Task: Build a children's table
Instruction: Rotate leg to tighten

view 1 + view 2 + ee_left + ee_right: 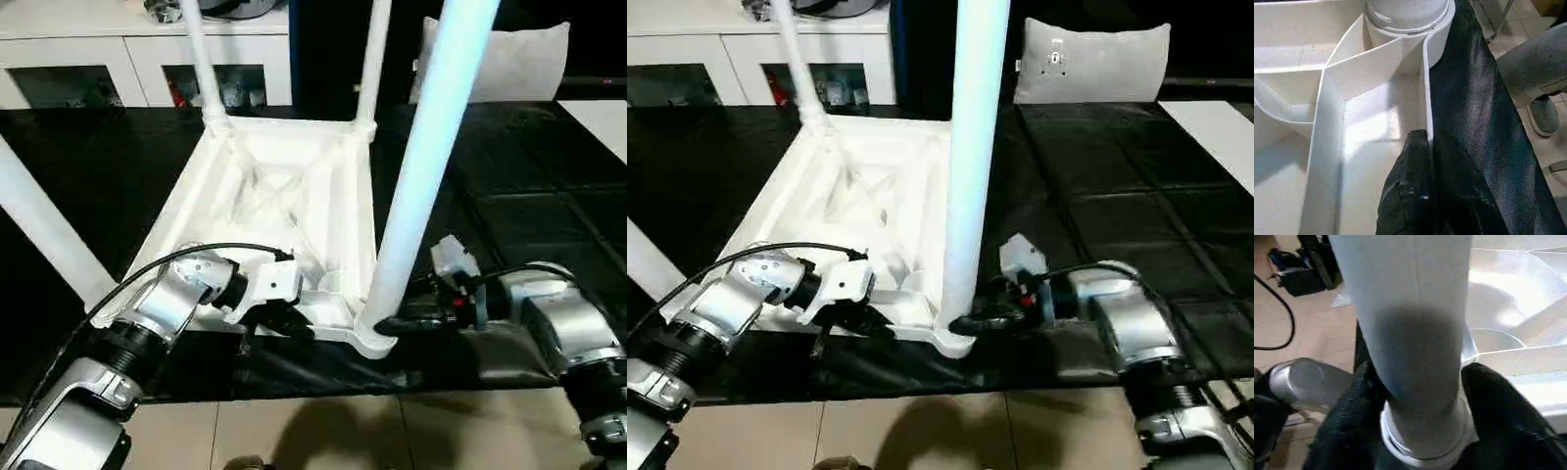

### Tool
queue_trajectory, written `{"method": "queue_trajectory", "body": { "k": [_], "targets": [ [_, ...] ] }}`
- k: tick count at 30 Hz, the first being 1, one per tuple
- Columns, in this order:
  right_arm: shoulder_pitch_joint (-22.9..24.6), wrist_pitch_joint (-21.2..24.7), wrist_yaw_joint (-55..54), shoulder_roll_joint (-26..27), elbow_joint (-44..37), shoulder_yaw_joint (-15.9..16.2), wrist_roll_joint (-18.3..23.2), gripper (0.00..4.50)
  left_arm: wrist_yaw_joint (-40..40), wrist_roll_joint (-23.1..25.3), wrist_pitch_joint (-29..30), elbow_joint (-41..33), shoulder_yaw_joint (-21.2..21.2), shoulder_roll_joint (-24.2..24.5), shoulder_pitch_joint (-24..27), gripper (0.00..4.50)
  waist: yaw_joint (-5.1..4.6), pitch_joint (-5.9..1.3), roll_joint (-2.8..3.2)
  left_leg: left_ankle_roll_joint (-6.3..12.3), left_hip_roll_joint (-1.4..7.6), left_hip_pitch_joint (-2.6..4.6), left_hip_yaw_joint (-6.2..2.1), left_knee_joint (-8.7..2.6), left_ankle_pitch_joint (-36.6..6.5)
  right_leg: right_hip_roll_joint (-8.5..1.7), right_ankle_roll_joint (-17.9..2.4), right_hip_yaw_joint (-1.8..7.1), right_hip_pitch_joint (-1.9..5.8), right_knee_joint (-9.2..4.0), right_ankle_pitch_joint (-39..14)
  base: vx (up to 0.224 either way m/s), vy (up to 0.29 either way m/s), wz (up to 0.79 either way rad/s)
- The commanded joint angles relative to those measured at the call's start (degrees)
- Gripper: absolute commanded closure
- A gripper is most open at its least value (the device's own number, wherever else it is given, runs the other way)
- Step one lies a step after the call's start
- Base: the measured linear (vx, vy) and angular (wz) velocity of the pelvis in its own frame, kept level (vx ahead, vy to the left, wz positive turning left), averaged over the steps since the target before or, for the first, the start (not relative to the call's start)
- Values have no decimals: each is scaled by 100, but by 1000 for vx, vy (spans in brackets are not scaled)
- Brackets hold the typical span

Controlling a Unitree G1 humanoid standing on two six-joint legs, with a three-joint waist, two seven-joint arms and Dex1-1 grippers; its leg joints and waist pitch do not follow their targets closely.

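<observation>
Right gripper [1420, 431] jaws clamped on near leg [426, 166] base; left gripper [1422, 186] jaws together pinching tabletop [265, 186] rim.

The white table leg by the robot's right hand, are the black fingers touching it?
Touching. In the right wrist view the two black fingers press against both sides of the table leg, just above where it sits in the corner socket.

Around the upturned table top [265, 186], four upright legs [431, 157] block each corner; between them the ribbed middle lies open from above, the black mat [529, 215] beside it bare.
</observation>
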Motion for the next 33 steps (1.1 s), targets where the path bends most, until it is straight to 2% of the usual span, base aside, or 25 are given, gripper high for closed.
{"method": "queue_trajectory", "body": {
  "k": [1, 7, 10, 11, 12, 14, 15, 16, 17, 18, 19, 20, 22, 23, 24, 25, 26, 27, 29, 30, 31, 32, 33],
  "targets": [
    [-76, 19, 116, 12, -8, 47, 87, 228, -334, 118, -127, 5, -307, -18, -53, 450, -14, -383, -91, 676, 371, 32, -76, -347, -138, -521, -1526, 279, 331, -293, -101, 0, 0, 0],
    [-1, 121, 185, 43, -59, 46, 149, 257, -343, 35, -17, -64, -273, -15, 24, 450, -7, -387, -88, 673, 368, 30, -78, -343, -111, -520, -1512, 272, 329, -294, -123, 0, 0, 0],
    [197, 465, -211, 178, -323, -36, 256, 262, -136, -56, 450, -189, -132, -67, 100, 450, -12, -377, -80, 638, 375, 27, -77, -357, -125, -521, -1510, 275, 335, -298, -163, 0, 0, 0],
    [296, 689, -626, 285, -489, -46, 201, 262, 108, -74, 810, -245, -22, -129, 115, 450, -10, -375, -74, 627, 369, 29, -82, -354, -149, -521, -1487, 272, 329, -308, -235, 0, 0, 0],
    [334, 765, -864, 360, -552, -62, 151, 262, 223, -87, 915, -270, 31, -163, 129, 450, -23, -357, -57, 562, 373, 30, -85, -375, -186, -515, -1464, 274, 321, -317, -332, 0, 0, 0],
    [366, 1049, -1815, 733, -656, -189, -45, 262, 583, -159, 1399, -372, 196, -324, 154, 450, -58, -320, -63, 406, 349, 45, -83, -404, -506, -531, -1354, 271, 309, -411, -960, 0, 0, 0],
    [371, 1163, -2077, 842, -686, -227, -85, 262, 677, -178, 1524, -406, 236, -369, 162, 450, -88, -294, -76, 252, 325, 45, -93, -433, -672, -534, -1204, 274, 313, -466, -1466, 0, 0, 0],
    [377, 1397, -2540, 1049, -738, -303, -142, 262, 916, -193, 1730, -452, 323, -478, 171, 450, -118, -290, -76, 182, 316, 54, -92, -440, -747, -532, -1123, 277, 311, -493, -1695, -51, -11, -4],
    [365, 1634, -3040, 1279, -749, -408, -200, 262, 1176, -204, 1923, -484, 407, -615, 173, 450, -205, -267, -82, 51, 298, 8, -123, -477, -846, -525, -971, 264, 342, -514, -2075, -54, -5, -10],
    [334, 1808, -3426, 1459, -711, -499, -257, 262, 1390, -197, 2041, -485, 463, -740, 161, 450, -246, -259, -66, -29, 288, 34, -138, -507, -1035, -531, -789, 234, 327, -583, -2520, -54, -5, -10],
    [301, 1966, -3885, 1677, -664, -581, -359, 262, 1673, -179, 2184, -490, 530, -909, 145, 450, -246, -259, -66, -29, 288, 34, -138, -507, -1035, -531, -789, 234, 327, -583, -2520, 0, 0, 0],
    [273, 2063, -4383, 1928, -626, -616, -527, 262, 2031, -191, 2401, -496, 613, -1184, 110, 450, -364, -231, -78, -106, 258, 75, -145, -503, -1343, -527, -604, 217, 286, -666, -3090, 0, 0, 0],
    [264, 2075, -4561, 2016, -615, -609, -607, 262, 2180, -205, 2496, -494, 651, -1307, 93, 450, -437, -229, -87, -74, 234, 90, -162, -491, -1475, -537, -408, 199, 267, -748, -3473, 0, 0, 0],
    [196, 2073, -4931, 2205, -500, -676, -658, 262, 2473, -206, 2587, -426, 729, -1523, 34, 450, -437, -229, -87, -74, 234, 90, -162, -491, -1475, -537, -408, 199, 267, -748, -3473, 0, 0, 0],
    [94, 2052, -5428, 2435, -332, -742, -746, 262, 2950, -170, 2679, -322, 844, -1820, -51, 450, -472, -235, -62, -52, 241, 94, -153, -488, -1465, -510, -435, 209, 231, -745, -3306, 0, 0, 0],
    [26, 1960, -5607, 2547, -213, -747, -775, 262, 3288, -130, 2695, -216, 913, -2026, -129, 450, -471, -238, -68, -49, 241, 103, -158, -492, -1469, -510, -452, 204, 228, -744, -3263, 0, 0, 0],
    [13, 1905, -5586, 2559, -190, -730, -770, 227, 3377, -112, 2687, -181, 922, -2082, -155, 450, -470, -246, -59, -24, 229, 115, -148, -481, -1441, -500, -491, 205, 220, -754, -3154, 0, 0, 0],
    [13, 1905, -5586, 2559, -190, -730, -770, 206, 3377, -112, 2687, -181, 922, -2082, -155, 450, -456, -261, -60, 6, 237, 114, -146, -482, -1403, -502, -518, 216, 235, -744, -3021, 0, 0, 0],
    [18, 1816, -5667, 2660, -322, -823, -739, 192, 3533, 35, 2658, -184, 876, -2146, -181, 450, -426, -282, -59, 122, 273, 73, -134, -508, -1139, -484, -700, 259, 268, -651, -2210, 0, 0, 0],
    [18, 1816, -5667, 2660, -322, -823, -739, 186, 3533, 35, 2658, -184, 876, -2146, -181, 450, -424, -285, -58, 134, 273, 70, -129, -506, -1100, -486, -752, 264, 274, -637, -2088, 0, 0, 0],
    [93, 1687, -5629, 2653, -467, -913, -700, 171, 3514, 179, 2680, -246, 754, -2059, -143, 450, -420, -285, -14, 137, 275, 70, -134, -509, -1063, -488, -797, 267, 278, -624, -1979, 0, 0, 0],
    [155, 1644, -5549, 2556, -496, -948, -682, 156, 3409, 281, 2586, -247, 644, -1904, -115, 450, -413, -292, -30, 158, 278, 62, -120, -499, -1015, -492, -851, 275, 293, -620, -1808, 0, 0, 0],
    [199, 1613, -5490, 2481, -510, -970, -668, 147, 3334, 353, 2505, -243, 564, -1791, -96, 450, -398, -300, -17, 186, 279, 59, -118, -496, -953, -494, -891, 282, 304, -601, -1671, 0, 0, 0]
  ]
}}
